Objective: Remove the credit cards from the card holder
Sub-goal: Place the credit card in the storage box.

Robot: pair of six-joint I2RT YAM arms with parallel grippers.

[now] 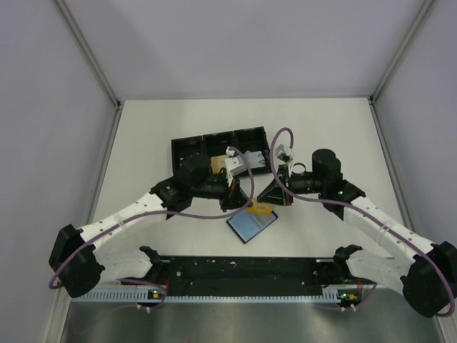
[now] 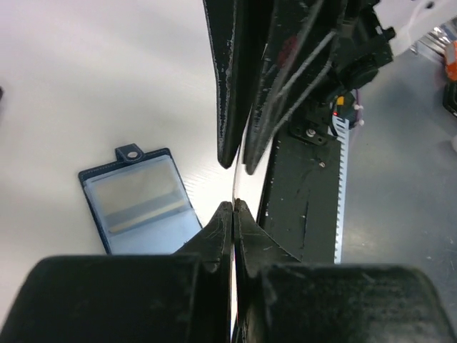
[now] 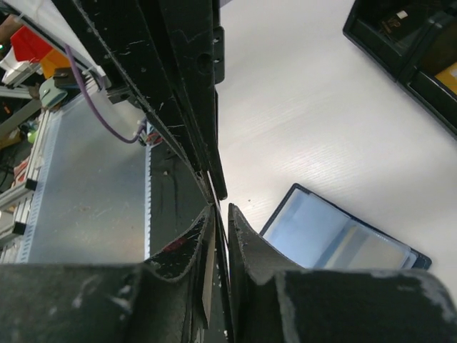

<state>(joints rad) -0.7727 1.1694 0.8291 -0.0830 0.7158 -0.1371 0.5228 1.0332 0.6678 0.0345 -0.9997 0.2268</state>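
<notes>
Card holder (image 1: 246, 227) open on table (image 1: 328, 143); left fingers (image 2: 214, 236), right fingers (image 3: 250, 243) clamp 1 orange card (image 1: 263, 210).

The card holder (image 1: 248, 226) lies open and flat on the worktop (image 1: 321, 128), near the middle and a little toward the near edge. Behind it, well apart, a three-compartment tray (image 1: 221, 148) sits on the worktop. Just behind the holder's right corner, a card (image 1: 264, 211) stands on edge above the worktop, caught between the two grippers. The left gripper (image 1: 241, 204) comes in behind and left of the holder, and the right gripper (image 1: 273, 199) behind and right, their tips meeting on the card. In front of the holder, a rail (image 1: 243, 270) runs along the worktop's near edge.
</notes>
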